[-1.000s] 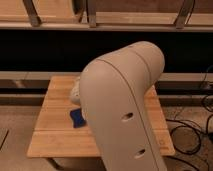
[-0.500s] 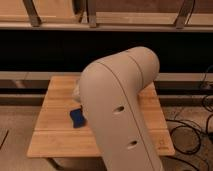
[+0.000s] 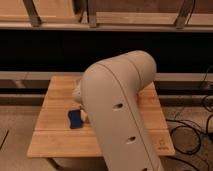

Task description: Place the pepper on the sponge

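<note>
A small dark blue sponge (image 3: 75,119) lies on the left half of the light wooden table (image 3: 55,140). My big pale arm (image 3: 120,110) fills the middle of the camera view and covers most of the tabletop. The gripper (image 3: 82,112) is down at the table just right of the sponge, almost wholly hidden behind the arm. Only a pale bit of it shows beside and above the sponge. The pepper is hidden from view.
Behind the table runs a dark recess under a wooden shelf (image 3: 115,20) with metal supports. Black cables (image 3: 195,132) lie on the floor to the right of the table. Speckled floor (image 3: 15,125) is to the left.
The arm has shifted only slightly over the table. The sponge has moved slightly to the left.
</note>
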You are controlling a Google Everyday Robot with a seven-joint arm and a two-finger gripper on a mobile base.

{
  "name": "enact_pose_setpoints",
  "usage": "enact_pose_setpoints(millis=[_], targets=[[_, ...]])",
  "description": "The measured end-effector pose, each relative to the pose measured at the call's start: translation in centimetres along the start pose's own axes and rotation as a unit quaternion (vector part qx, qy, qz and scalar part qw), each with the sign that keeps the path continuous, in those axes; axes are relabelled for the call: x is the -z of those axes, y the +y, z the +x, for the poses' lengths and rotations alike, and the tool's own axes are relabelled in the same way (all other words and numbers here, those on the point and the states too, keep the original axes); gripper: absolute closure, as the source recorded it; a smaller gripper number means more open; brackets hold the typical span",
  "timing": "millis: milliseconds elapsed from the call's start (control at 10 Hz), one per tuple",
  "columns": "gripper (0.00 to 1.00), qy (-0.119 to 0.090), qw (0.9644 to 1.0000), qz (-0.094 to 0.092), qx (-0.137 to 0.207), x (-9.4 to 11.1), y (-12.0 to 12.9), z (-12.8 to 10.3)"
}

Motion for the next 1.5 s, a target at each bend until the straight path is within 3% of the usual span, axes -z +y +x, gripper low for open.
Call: enact_pose_setpoints(millis=[500, 600, 1100, 1300, 1500], targets=[[0.82, -0.008, 0.9999, -0.004, -0.010, 0.4, -2.0, 0.1], [0.86, -0.010, 0.9999, -0.003, -0.012, 0.6, -2.4, 0.1], [0.86, -0.030, 0.9995, 0.010, -0.006, 3.0, -3.0, -1.0], [0.86, -0.049, 0.9986, 0.015, 0.012, 5.4, -0.9, -1.8], [0.86, -0.062, 0.9976, 0.004, 0.032, 7.4, 2.6, -1.7]])
